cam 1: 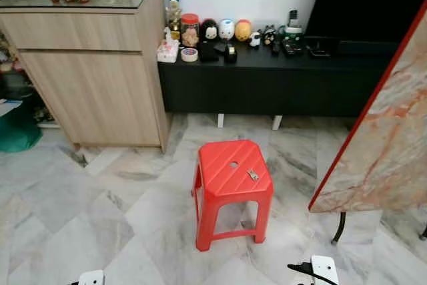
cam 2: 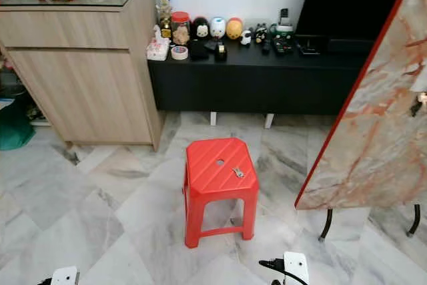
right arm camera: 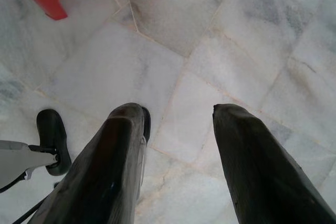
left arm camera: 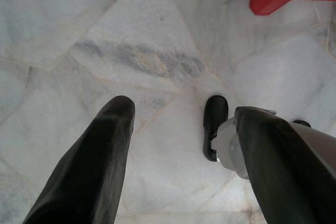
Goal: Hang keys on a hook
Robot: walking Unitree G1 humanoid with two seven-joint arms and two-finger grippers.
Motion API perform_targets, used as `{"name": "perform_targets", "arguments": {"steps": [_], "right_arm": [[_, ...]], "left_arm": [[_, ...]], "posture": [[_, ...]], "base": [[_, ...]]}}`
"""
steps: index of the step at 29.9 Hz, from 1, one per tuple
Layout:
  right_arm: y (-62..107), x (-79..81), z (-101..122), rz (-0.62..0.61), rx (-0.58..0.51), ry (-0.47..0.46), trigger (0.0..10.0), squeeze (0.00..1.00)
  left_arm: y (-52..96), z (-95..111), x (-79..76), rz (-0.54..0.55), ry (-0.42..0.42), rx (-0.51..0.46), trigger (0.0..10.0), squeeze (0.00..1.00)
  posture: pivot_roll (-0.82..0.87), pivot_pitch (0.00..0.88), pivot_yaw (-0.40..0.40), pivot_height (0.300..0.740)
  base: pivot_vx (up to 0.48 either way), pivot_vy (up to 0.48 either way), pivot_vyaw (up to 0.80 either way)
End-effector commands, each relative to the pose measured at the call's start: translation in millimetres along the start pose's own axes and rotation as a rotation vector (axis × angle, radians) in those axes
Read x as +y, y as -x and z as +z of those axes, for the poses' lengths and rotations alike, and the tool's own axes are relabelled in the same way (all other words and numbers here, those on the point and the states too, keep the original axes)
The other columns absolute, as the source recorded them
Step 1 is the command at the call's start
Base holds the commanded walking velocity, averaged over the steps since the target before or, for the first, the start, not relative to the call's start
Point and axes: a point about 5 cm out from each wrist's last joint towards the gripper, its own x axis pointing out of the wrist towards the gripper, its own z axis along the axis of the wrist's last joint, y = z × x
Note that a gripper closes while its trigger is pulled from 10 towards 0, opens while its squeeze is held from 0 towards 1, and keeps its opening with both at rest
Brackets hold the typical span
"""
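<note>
Plainly the task has barely begun: the keys [cam 1: 252, 174] lie flat on the seat of the red plastic stool [cam 1: 233, 191], just beside the small round hole in the middle of that seat, toward the stool's right-hand edge. Nothing holds them. A hook on a white mount can be made out on the marble-patterned tabletop to the right of the stool, and that is where they must end up; what remains is reaching down, picking the keys up and carrying them there.

Both arms hang low, well short of the stool. The left pincer [left arm camera: 178, 156] points at the marble floor [left arm camera: 105, 30] with its two black fingers spread wide and nothing between them; a red stool leg shows beyond it. The right pincer [right arm camera: 178, 156] likewise hangs over the floor, fingers spread and empty, with the stool's lower rail and legs ahead of it.

Behind the stool stands a low black bench [cam 1: 267, 78] carrying a row of small figurines, a jar with a red lid, a roll of tape and some remote controls. Beyond the stool to its left is a light wooden cabinet [cam 1: 93, 71], and to its right a marble-patterned tabletop with a red edge [cam 1: 380, 138].

No writing or brand is legible; the labels on the bench items are too small to read.
</note>
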Motion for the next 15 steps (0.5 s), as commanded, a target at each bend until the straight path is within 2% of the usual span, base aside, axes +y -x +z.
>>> {"name": "perform_targets", "arguments": {"steps": [1, 8, 15], "right_arm": [[-0.1, -1.4, 2.9, -0.003, -0.006, -0.001, 10.0, 0.0], [-0.2, 0.4, 5.8, 0.005, -0.03, -0.034, 10.0, 0.0], [-0.3, 0.7, 7.2, 0.016, -0.032, -0.006, 10.0, 0.0]], "left_arm": [[0.1, -2.1, -0.7, 0.001, -0.003, 0.009, 10.0, 0.0], [0.1, -2.2, -1.1, 0.001, 0.007, 0.01, 10.0, 0.0], [-0.5, -0.9, -2.5, -0.005, 0.006, 0.008, 10.0, 0.0]], "posture": [[0.1, 0.0, -0.044, 0.74], [0.1, 0.0, -0.041, 0.74], [0.1, 0.0, -0.043, 0.74]], "base": [[0.0, 0.0, 0.0], [0.0, 0.0, 0.0], [0.0, 0.0, 0.0]]}}
